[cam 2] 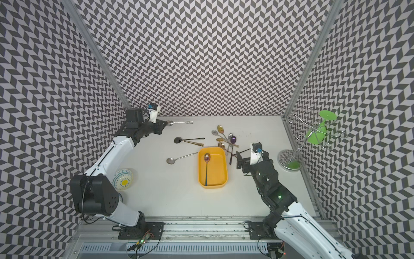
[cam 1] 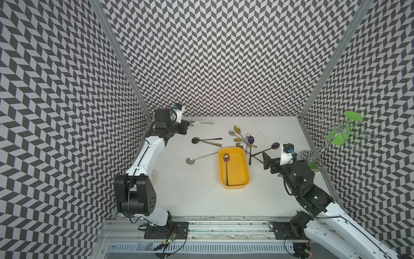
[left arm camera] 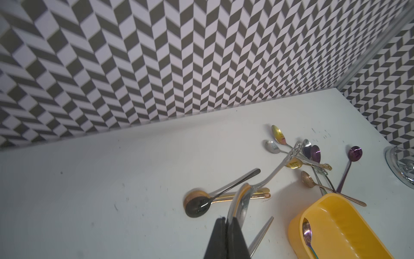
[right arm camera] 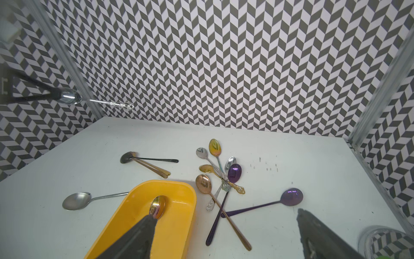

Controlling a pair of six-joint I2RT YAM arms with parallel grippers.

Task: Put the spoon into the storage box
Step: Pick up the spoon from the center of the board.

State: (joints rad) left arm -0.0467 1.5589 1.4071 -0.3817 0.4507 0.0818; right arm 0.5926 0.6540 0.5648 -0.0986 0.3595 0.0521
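Left hand (cam 1: 190, 123) clamped on silver spoon (cam 1: 202, 122) bowl, raised near back-left corner. Right hand (right arm camera: 227, 215) wide, empty, beside box (cam 1: 234, 186). Gold-bowled spoon (cam 1: 226, 158) in box, other spoons (cam 1: 244, 140) on desk (cam 1: 190, 190).

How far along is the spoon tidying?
Done: one blue-handled spoon lies in the yellow storage box. In hand: the left gripper is shut on the bowl of an ornate silver spoon, held above the table; the right gripper hangs open beside the box. Left: the spoon pile behind the box, plus a black spoon, a plain silver spoon and a long purple spoon.
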